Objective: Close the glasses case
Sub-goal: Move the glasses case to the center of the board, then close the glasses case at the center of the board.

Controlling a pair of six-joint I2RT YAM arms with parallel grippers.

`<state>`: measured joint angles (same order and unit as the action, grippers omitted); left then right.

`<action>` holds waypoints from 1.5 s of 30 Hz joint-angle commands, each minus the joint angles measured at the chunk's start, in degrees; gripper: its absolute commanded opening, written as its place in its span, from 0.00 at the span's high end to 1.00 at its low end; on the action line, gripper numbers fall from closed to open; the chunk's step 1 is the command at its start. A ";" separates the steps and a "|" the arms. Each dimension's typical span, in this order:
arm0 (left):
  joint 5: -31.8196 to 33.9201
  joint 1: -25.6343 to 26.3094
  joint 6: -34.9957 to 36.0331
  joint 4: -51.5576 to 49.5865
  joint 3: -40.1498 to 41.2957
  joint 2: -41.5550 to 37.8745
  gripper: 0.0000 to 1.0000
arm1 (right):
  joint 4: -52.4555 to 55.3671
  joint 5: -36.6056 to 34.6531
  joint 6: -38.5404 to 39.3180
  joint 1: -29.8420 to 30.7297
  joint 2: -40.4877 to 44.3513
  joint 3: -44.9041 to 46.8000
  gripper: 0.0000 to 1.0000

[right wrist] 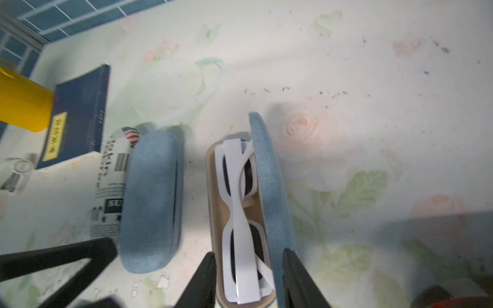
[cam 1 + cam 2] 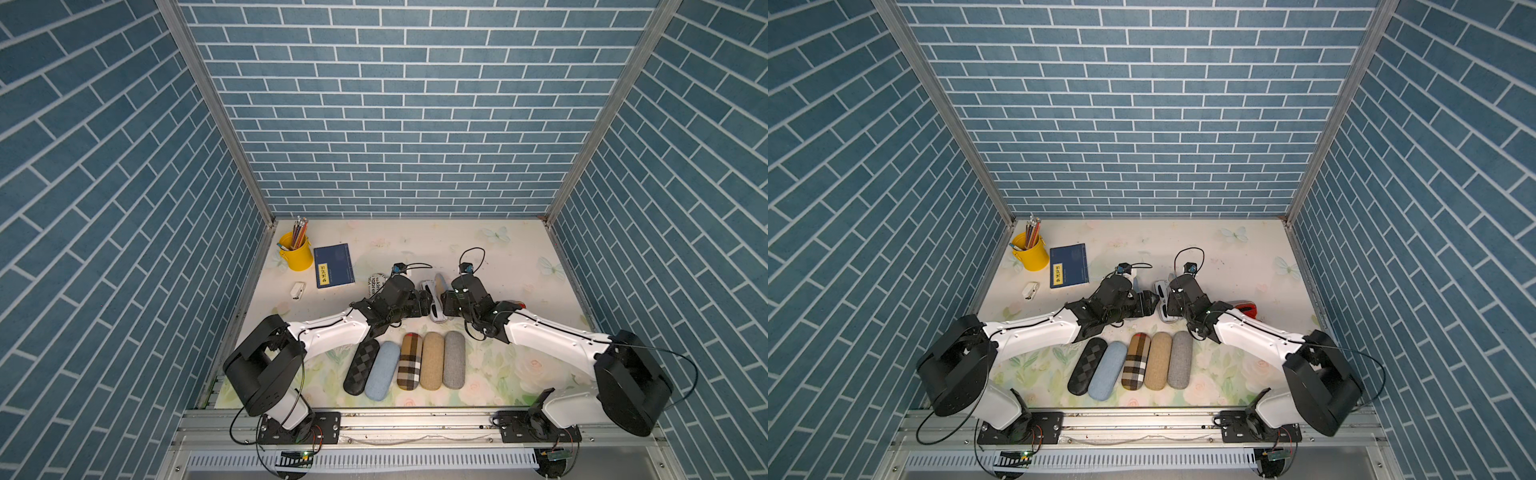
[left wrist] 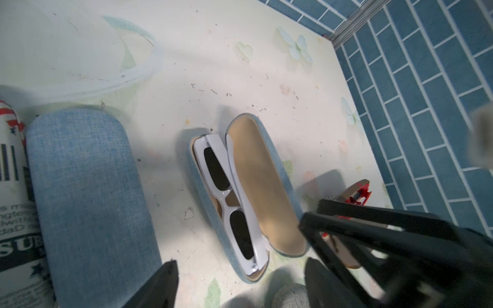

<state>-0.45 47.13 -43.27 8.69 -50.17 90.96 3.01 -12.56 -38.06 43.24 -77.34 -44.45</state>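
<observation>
One open denim glasses case [image 3: 262,186] holds folded white sunglasses [image 3: 226,204].

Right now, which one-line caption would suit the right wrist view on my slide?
Open blue glasses case holding white sunglasses, with the right gripper straddling one end.

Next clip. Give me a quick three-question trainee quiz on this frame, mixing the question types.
1. True or false: the open denim case already has its lid shut over the white sunglasses.
2. How many cases lie in the row of closed cases nearest the arm bases? A) three B) five C) seven
3. Fill in the blank: the pencils stand in a ______ cup beside the blue notebook.

Key: 1 false; 2 B; 3 yellow.
</observation>
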 commanded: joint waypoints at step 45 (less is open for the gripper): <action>4.57 -0.46 -1.02 -7.61 -14.48 19.30 0.73 | -25.93 44.98 10.83 -22.29 0.62 15.17 0.68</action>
<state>3.36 46.98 -45.23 1.56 -63.16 109.03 -21.54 31.40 -29.50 21.08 -76.01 -30.13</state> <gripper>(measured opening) 0.270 0.319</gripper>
